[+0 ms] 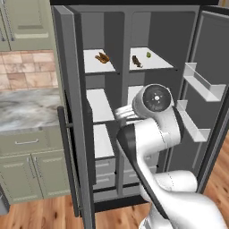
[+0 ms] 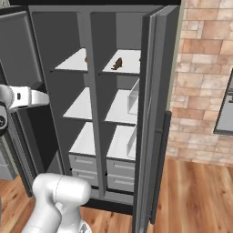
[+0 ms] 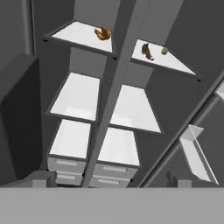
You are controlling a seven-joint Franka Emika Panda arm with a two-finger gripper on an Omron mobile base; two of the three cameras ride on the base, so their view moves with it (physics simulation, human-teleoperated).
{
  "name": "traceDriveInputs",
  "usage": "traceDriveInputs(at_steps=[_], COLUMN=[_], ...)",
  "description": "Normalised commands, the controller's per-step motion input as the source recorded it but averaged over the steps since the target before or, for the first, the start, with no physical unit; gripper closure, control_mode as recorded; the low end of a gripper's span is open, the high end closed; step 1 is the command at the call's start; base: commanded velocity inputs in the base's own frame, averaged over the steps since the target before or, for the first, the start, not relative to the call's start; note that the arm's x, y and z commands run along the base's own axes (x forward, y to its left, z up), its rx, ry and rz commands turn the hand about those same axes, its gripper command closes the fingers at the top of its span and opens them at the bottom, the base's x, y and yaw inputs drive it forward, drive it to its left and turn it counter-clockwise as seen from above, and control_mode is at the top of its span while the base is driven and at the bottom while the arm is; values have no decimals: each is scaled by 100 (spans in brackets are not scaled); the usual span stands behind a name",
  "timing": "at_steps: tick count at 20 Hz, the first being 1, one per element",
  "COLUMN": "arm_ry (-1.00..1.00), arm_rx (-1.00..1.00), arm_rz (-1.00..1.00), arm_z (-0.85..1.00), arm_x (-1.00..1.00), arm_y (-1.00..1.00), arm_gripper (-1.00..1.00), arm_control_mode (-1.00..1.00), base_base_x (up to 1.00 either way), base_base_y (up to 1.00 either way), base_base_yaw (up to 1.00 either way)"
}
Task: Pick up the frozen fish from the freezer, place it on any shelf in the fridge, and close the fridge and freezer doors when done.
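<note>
The brown frozen fish (image 3: 102, 33) on the freezer's top shelf lies at twelve o'clock from the gripper (image 3: 109, 177), whose jaws are spread wide.

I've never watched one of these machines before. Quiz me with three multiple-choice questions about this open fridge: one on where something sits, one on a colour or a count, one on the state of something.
1. Where do the food items sit?
A. on the top shelves
B. on the bottom shelves
C. in the drawers

2. What colour is the small round item on the top right shelf?
A. red
B. green
C. blue

3. How are the two tall doors?
A. both shut
B. one shut, one open
C. both open

Answers:
1. A: the orange-brown piece lies on the top left shelf, and the dark brown piece on the top right shelf; the lower shelves are bare.
2. B: the small round item near the dark brown piece is green.
3. C: the left door and the right door both stand swung out, so the whole interior shows.
</note>
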Motion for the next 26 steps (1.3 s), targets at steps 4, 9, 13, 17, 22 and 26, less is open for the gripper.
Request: traceDriveInputs(at_steps=[4,9,13,17,22,26], arm_ry=[-11,-4,-4,-1,0,0], arm_rx=[-31,-30,-26,-28,-21,-17], arm_rz=[12,15,16,18,9,3], arm_z=[55,29,0,0,0,0], arm_x=[-49,-10,0,10,51,74], arm_y=[100,100,100,100,94,90], arm_gripper=[-100,-100,-100,-100,-100,-100], arm_control_mode=[-100,-100,-100,-100,-100,-100], base_base_x=[0,0,0,0,0,0], base_base_y=[0,0,0,0,0,0], base_base_yaw=[0,0,0,0,0,0])
